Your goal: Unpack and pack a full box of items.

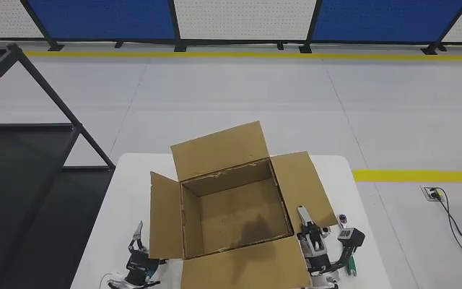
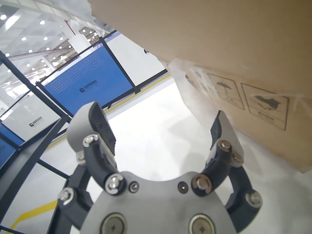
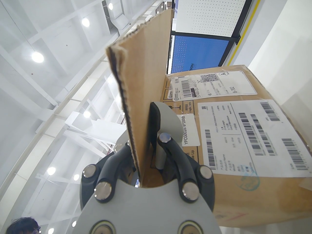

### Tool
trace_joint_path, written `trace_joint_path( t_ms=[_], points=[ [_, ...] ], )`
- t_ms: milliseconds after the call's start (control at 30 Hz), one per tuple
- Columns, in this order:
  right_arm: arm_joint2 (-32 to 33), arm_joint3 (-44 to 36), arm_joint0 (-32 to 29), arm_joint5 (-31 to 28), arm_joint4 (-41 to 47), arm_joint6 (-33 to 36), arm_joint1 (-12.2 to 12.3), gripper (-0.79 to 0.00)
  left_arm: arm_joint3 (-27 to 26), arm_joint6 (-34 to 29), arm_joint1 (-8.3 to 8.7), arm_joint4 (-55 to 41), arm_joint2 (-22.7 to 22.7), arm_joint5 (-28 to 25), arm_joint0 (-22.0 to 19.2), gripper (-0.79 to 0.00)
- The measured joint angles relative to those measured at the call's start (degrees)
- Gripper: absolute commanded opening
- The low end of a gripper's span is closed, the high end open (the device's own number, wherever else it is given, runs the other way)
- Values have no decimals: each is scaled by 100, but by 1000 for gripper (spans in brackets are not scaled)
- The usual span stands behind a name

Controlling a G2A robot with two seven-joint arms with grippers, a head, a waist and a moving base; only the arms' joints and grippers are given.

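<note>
Standing on a white table (image 1: 128, 217), the cardboard box (image 1: 227, 217) is seen with all four flaps folded outward and its bare brown floor exposed. The right gripper (image 1: 312, 242) is placed at the near end of the right-hand flap (image 1: 303, 191); in its wrist view the fingers are clenched on that flap's edge, which rises upright between them, with the labelled box wall just beside. The left gripper (image 1: 137, 251) is held just beside the box's left wall, its fingers spread wide in a released state, and the underside of the left-hand flap (image 2: 207, 13) is seen above it. The table is surrounded by a pale grey floor (image 1: 238, 94) crossed by a yellow line (image 1: 216, 53). Blue and white partition panels (image 1: 101, 16) are set along the far side, a black metal frame (image 1: 54, 97) is stood at the left, and round ceiling lights (image 3: 37, 57) are seen overhead
</note>
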Motion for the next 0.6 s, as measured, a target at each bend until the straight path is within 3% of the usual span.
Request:
trace_joint_path(
  t_ms=[300, 600],
  points=[
    [4, 15, 28, 34, 5, 31, -21, -785, 280, -221, -9, -305, 179, -38, -254, 0],
    [29, -11, 37, 72, -4, 58, -37, -785, 520, -382, -44, -642, 239, 520, -428, 0]
  ],
)
